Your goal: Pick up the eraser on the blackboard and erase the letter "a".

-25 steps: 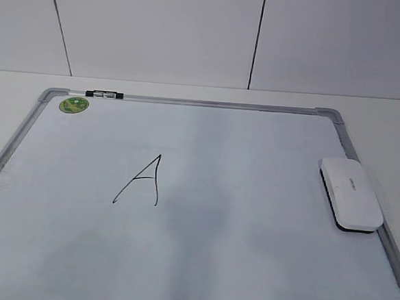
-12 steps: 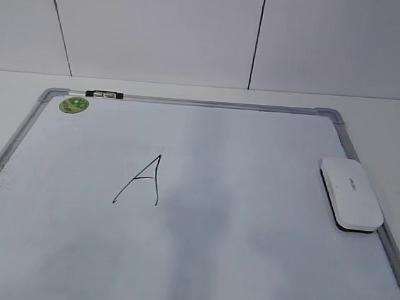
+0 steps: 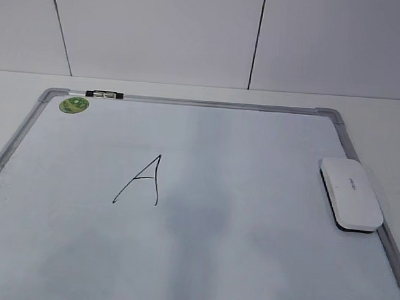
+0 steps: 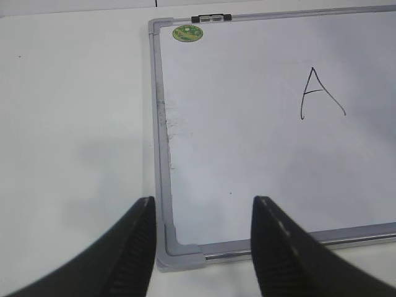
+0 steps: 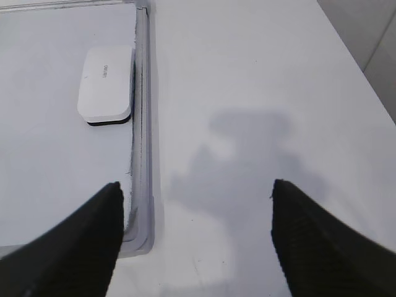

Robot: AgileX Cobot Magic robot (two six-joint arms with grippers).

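The right gripper [image 5: 197, 238] is hanging with its jaws spread wide and nothing between them, above the near right corner of the blackboard [image 5: 141, 238] and the bare table [image 5: 260, 93] beside it. Its left finger [image 5: 86, 247] is sitting over the board's corner, its right finger [image 5: 322, 247] over the table. From there the eraser [image 5: 106, 85] is lying ahead and to the left, farther along the board, just inside the right-hand frame rail and seemingly touching it. Its long axis is running near to far, parallel to that rail, so the short width is what the spread jaws would need to straddle.

The left gripper [image 4: 201, 247] is likewise parted and empty, poised over the near left corner of the blackboard [image 4: 179, 253]. The eraser is not showing in its view at all.

In the exterior view the eraser [image 3: 350, 194] is resting at the right edge of the blackboard [image 3: 247, 263], about midway along that side, well apart from the letter "a" [image 3: 141, 180], which appears here as an angular capital left of the board's middle. Neither arm is showing in that view.

By my judgement the right arm is much the nearer to the eraser and should be making the pick, travelling forward and slightly left.
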